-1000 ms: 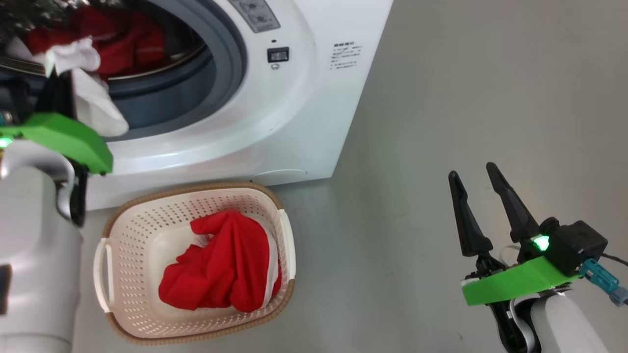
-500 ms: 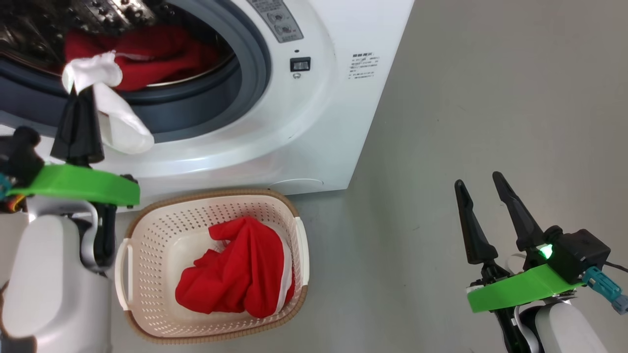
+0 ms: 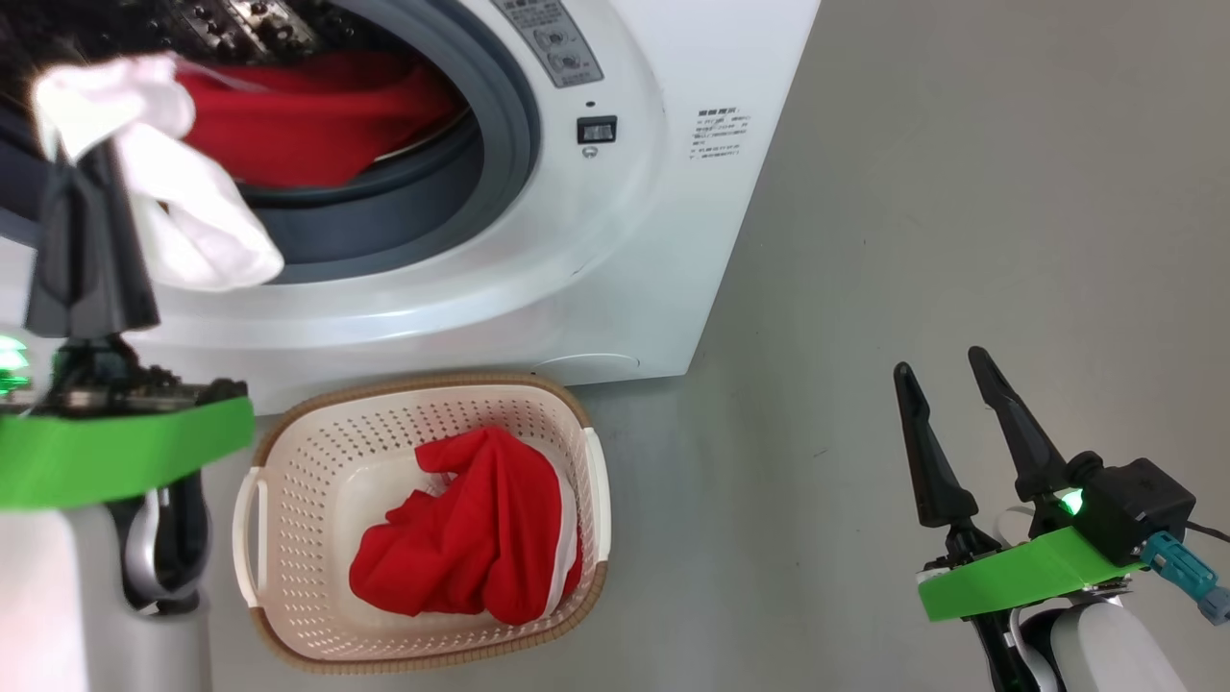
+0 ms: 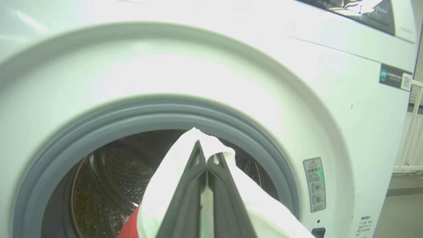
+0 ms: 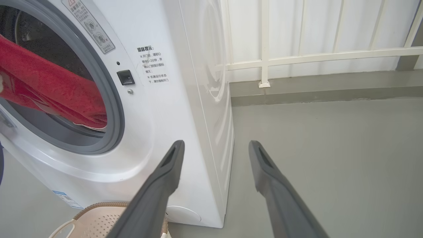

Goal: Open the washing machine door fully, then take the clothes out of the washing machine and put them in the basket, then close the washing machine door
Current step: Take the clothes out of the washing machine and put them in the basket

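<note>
Washing machine (image 3: 615, 240) with red clothes (image 3: 307, 115) in its drum; basket (image 3: 288, 481) on floor (image 3: 913, 192) just before it, holding a red garment (image 3: 471, 538); white cloth (image 3: 192, 221) at the drum mouth, pinched in closed left tool (image 4: 206, 155); right tool (image 3: 942, 363) agape, empty.

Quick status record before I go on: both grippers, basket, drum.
left gripper: shut on the white cloth, at the drum mouth
right gripper: open, empty, over the floor right of the washing machine
basket: one red garment inside, on the floor before the machine
drum: red clothes inside
</note>
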Controlling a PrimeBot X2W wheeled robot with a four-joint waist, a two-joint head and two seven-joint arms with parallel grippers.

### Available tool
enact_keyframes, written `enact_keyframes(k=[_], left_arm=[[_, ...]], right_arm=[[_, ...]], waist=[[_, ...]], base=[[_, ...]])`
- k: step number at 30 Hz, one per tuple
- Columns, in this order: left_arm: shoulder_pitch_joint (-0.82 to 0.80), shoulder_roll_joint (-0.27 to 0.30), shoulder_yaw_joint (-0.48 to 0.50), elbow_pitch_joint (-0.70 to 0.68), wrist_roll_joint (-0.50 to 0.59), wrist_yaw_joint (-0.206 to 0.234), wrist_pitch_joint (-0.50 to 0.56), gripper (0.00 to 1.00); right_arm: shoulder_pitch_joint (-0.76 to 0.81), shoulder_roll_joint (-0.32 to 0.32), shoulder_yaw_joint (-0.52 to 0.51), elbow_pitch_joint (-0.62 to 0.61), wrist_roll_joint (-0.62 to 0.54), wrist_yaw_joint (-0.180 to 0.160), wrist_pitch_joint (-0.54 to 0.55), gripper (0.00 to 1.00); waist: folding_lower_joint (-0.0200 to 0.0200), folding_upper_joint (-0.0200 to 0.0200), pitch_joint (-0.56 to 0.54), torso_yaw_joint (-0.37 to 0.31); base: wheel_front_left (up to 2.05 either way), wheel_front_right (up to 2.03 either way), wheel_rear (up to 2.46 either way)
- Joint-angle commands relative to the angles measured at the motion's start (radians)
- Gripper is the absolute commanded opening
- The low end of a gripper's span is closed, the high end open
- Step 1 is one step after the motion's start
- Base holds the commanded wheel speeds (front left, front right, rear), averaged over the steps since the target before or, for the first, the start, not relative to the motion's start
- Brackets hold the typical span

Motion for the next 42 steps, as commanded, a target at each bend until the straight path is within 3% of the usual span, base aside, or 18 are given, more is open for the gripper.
enact_keyframes(k=[1,7,12,18,27,42], left_arm=[[0.017,0.019,0.034,-0.068,-0.005,-0.006,-0.008,0.0],[0.076,0.004,0.028,-0.236,-0.001,0.005,-0.008,0.0],[0.132,-0.002,0.006,-0.24,-0.003,0.014,0.009,0.0],[0.176,-0.005,-0.011,-0.115,-0.007,0.014,0.009,0.0],[0.151,0.003,-0.03,0.273,0.007,0.005,-0.007,0.0],[0.032,0.037,-0.047,0.634,0.083,-0.005,-0.007,0.0]], right_arm=[[0.007,0.0,0.02,-0.028,-0.007,0.005,-0.006,1.0],[0.006,0.0,0.019,-0.03,-0.007,0.005,-0.006,1.0],[0.002,0.0,0.023,-0.03,-0.006,0.005,-0.006,1.0],[-0.005,0.0,0.029,-0.028,-0.003,0.005,-0.006,1.0],[-0.021,0.0,0.038,-0.033,0.006,0.005,-0.006,1.0],[-0.058,0.0,0.057,-0.044,0.027,0.005,-0.006,1.0]], waist=[[-0.0001,-0.0001,0.002,0.0],[-0.0001,-0.0001,0.009,-0.002],[-0.0001,-0.0001,0.019,-0.004],[-0.0001,-0.0001,0.028,-0.008],[-0.0001,-0.0001,0.062,-0.019],[-0.0001,-0.0001,0.147,-0.045]], base=[[0.0,0.0,0.0],[0.0,0.0,0.0],[0.0,0.0,0.0],[0.0,0.0,0.0],[0.0,0.0,0.0],[0.0,0.0,0.0]])
